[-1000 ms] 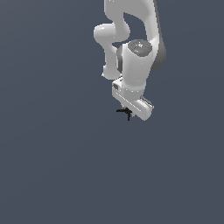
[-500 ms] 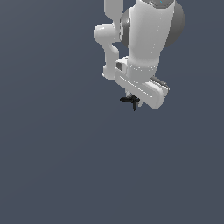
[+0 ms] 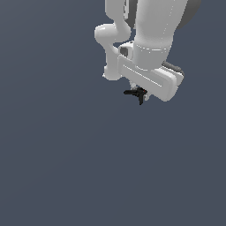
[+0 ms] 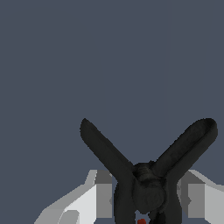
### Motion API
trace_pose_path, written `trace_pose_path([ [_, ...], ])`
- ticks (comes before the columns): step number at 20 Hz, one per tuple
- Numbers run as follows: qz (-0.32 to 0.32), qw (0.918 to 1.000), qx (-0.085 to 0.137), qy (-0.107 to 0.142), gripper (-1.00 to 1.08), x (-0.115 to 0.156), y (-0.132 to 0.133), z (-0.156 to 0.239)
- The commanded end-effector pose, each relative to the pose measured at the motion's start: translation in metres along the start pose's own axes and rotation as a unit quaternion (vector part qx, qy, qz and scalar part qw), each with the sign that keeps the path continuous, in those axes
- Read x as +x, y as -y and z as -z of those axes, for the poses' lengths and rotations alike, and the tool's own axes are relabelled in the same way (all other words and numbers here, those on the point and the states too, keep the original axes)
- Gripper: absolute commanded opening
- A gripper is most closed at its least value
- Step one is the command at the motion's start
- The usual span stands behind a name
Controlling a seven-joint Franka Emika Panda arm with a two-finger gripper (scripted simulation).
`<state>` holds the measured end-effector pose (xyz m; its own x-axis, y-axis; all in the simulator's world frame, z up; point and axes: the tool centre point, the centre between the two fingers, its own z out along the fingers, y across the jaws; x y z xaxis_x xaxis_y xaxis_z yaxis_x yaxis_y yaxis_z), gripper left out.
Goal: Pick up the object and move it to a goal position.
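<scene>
Pincer [image 4: 144,197] clenched on the black pronged object [image 4: 146,175], fingers [image 4: 98,197] flanking its hub. Two prongs splay outward. White arm [image 3: 150,39] stands above.

Pretty much wide open here: the flat dark grey-blue surface [image 3: 66,167] is seen bare on the exterior view's left, on its right and below the white robot arm [image 3: 152,39]. The only bulk is the arm itself, bunched up at the top of that view. The space between the white two-fingered gripper [image 4: 144,199] pads is taken up by the tiny black pronged object [image 3: 137,93], pinched at its hub, with two prongs spread out ahead in the wrist view. Beyond those prongs only plain surface is seen.
</scene>
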<state>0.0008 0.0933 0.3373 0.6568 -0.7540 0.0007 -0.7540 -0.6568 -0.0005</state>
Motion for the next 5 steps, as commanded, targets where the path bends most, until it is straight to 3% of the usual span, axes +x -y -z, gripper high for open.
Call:
trace_pose_path([
  [1,0.000,1.0000,0.000,0.000,-1.00,0.0007,0.0019,0.0060],
  [5,0.000,1.0000,0.000,0.000,-1.00,0.0012,0.0030,0.0090],
])
